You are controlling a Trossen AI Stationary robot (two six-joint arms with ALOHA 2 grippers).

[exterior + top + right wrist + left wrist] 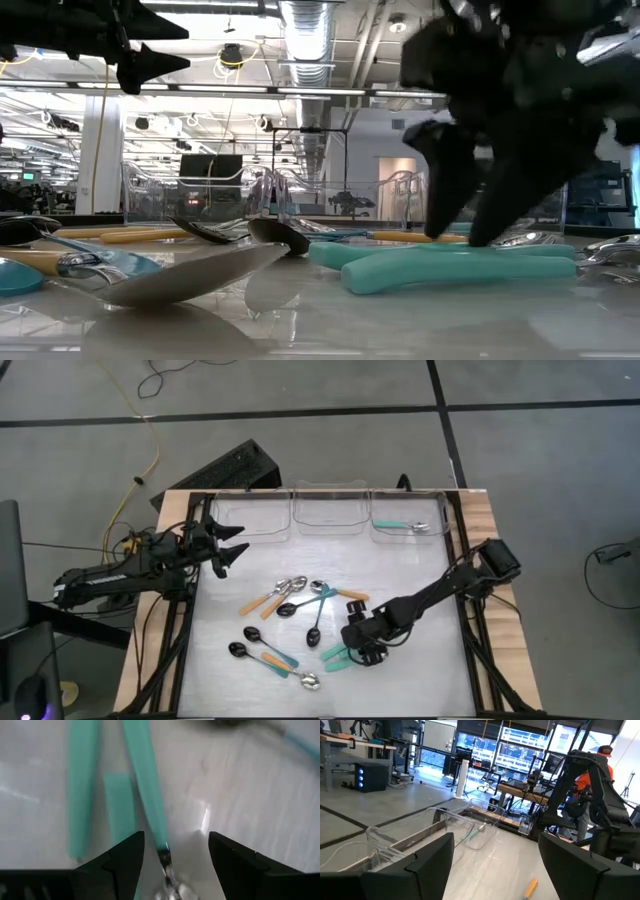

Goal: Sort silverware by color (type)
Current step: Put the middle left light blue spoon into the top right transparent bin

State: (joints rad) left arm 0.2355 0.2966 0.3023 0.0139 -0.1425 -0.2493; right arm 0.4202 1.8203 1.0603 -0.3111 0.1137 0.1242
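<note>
One teal spoon (413, 526) already lies in the right bin (410, 518); remaining spoons (290, 622) scatter mid-bench (420, 670). Right end effector (352, 652) hangs wide astride a teal handle (145, 785), likely for pickup. Left end effector (236, 545) waits wide near the bins.

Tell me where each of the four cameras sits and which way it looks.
High: overhead, straight down; both arms, bins, spoons.
Low: table height, level; right gripper straddling teal handles.
Left wrist: past open left gripper toward bins.
Right wrist: down between open fingers at teal handles.
Shared: low and right wrist show the same teal handles.
</note>
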